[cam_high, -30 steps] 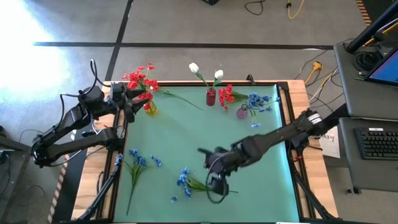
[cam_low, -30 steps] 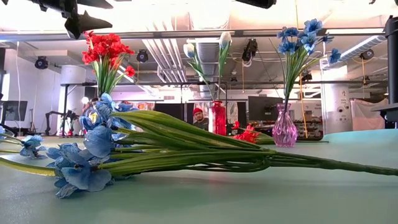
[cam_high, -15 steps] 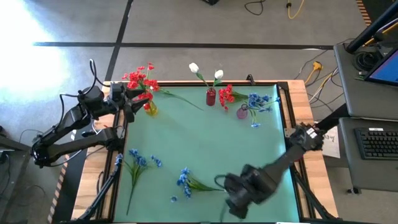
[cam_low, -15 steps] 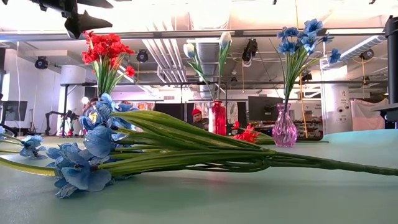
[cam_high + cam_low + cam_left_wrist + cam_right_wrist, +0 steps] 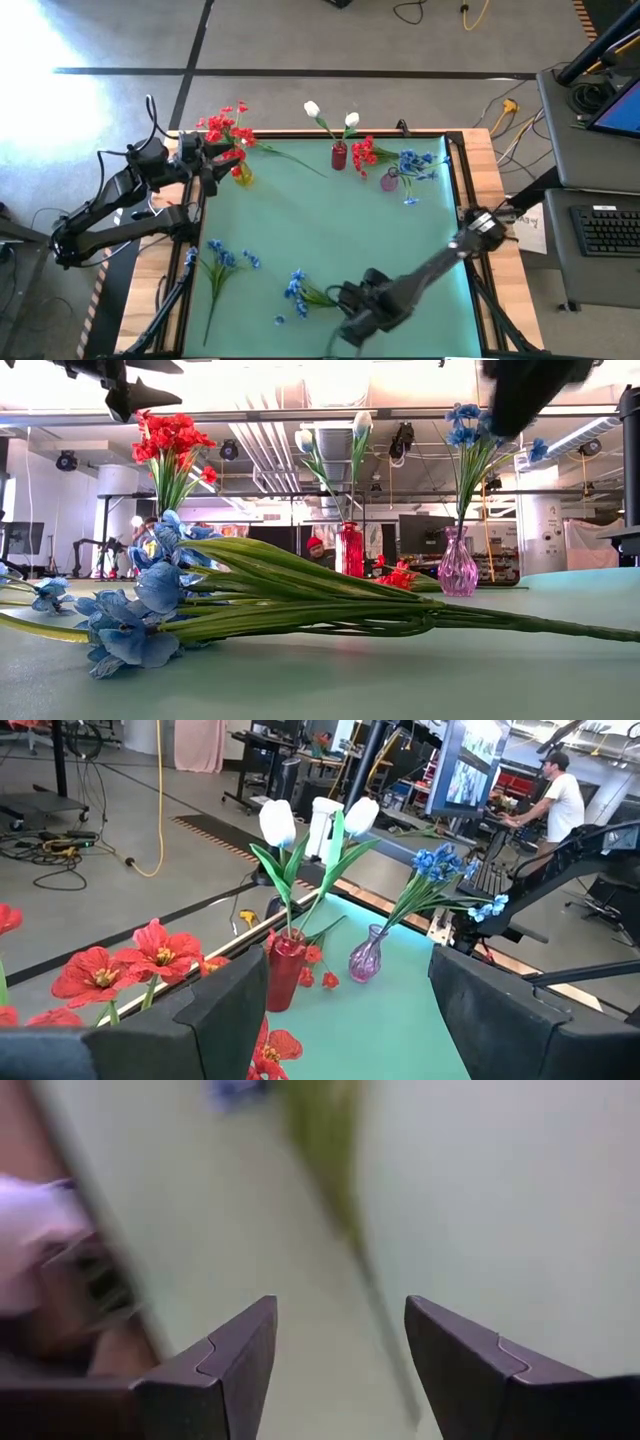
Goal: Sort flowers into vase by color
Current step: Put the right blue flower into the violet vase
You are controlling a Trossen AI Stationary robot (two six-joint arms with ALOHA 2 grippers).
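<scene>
- The step in hand is judged to be the pick-up of the blue spray (image 5: 300,290) lying at the near middle of the mat (image 5: 330,220) — the right claw (image 5: 350,325) is held over its stem end with nothing between the fingers.
- In the right wrist view the two fingers (image 5: 230,1370) stand well apart, and the green stem (image 5: 340,1200) is seen running out ahead of the gap, slightly off its centre line.
- For a clean grasp the gap should be centred over the stem, the fingers set across it rather than along it, and the claw lowered until the tips are just at the mat before closing; the thin stem is likely to roll or slip if pinched off-centre.
- A grip close to the leaves, away from the bare stem end, is judged better, so that the end stays free for the vase neck.
- The destination would be the pink vase (image 5: 389,181) at the far right, where blue blooms already stand; the red vase (image 5: 339,157) beside it holds white tulips (image 5: 330,115).
- A second blue spray (image 5: 222,262) lies near the left edge, well apart from the claw.
- The left claw (image 5: 205,160) waits at the far left by the red flowers (image 5: 225,128), its fingers spread wide and empty.
</scene>
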